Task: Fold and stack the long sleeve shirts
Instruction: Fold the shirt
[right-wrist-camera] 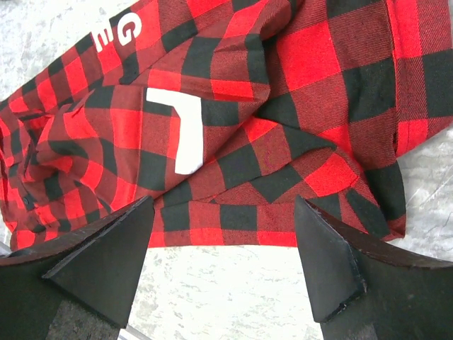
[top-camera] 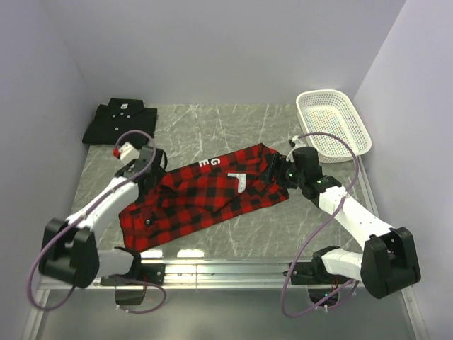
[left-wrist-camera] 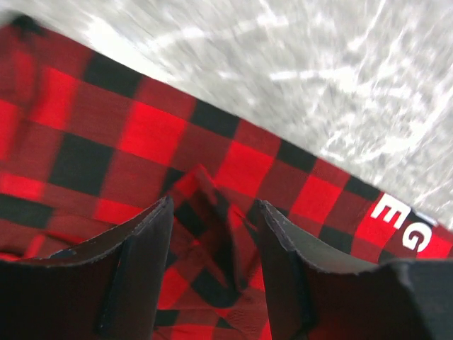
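Note:
The red-and-black plaid shirt (top-camera: pixel 205 195) lies spread slantwise across the middle of the table, with white letters near its back edge. The plain black shirt (top-camera: pixel 120 120) lies folded at the back left. My left gripper (top-camera: pixel 151 177) is at the plaid shirt's left part. In the left wrist view the left gripper (left-wrist-camera: pixel 212 205) is closing on a raised fold of the plaid shirt (left-wrist-camera: pixel 127 134). My right gripper (top-camera: pixel 278 170) is at the shirt's right end. In the right wrist view the right gripper (right-wrist-camera: pixel 223 212) is open, its fingers on either side of the hem of the plaid shirt (right-wrist-camera: pixel 233 127).
A white mesh basket (top-camera: pixel 333 124) stands at the back right, close behind the right arm. Grey marble table (top-camera: pixel 212 127) shows between the two shirts. Walls close in the left, back and right sides.

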